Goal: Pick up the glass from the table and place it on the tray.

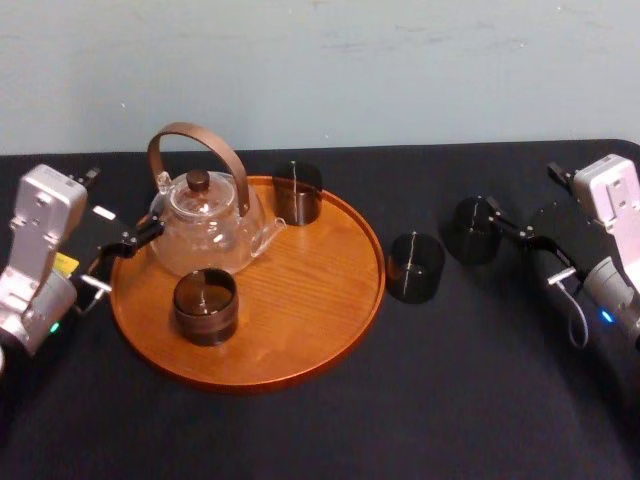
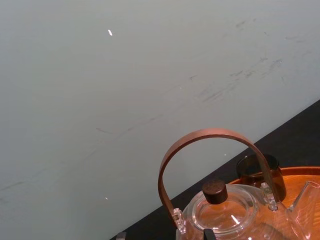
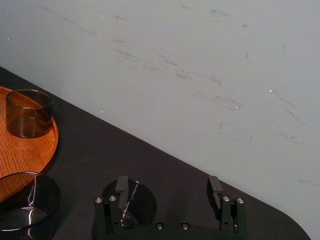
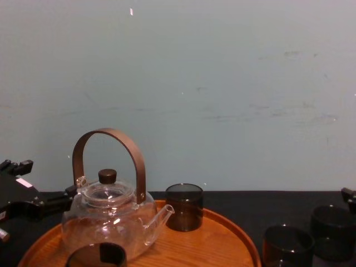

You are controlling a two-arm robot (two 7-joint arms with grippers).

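Two dark smoked glasses stand on the black table (image 1: 480,380) to the right of the tray: one (image 1: 414,266) close to the tray's rim, the other (image 1: 472,230) farther right. My right gripper (image 1: 528,245) is open just right of that farther glass (image 3: 131,204). One fingertip (image 3: 121,184) overlaps the glass's rim, and the gap between the fingers holds nothing. The round orange-brown wooden tray (image 1: 320,300) lies left of centre. My left gripper (image 1: 118,262) is open at the tray's left edge, beside the teapot.
On the tray stand a clear glass teapot (image 1: 205,225) with a brown arched handle and two more dark glasses, one at the back (image 1: 298,192) and one at the front (image 1: 205,305). A pale wall rises behind the table.
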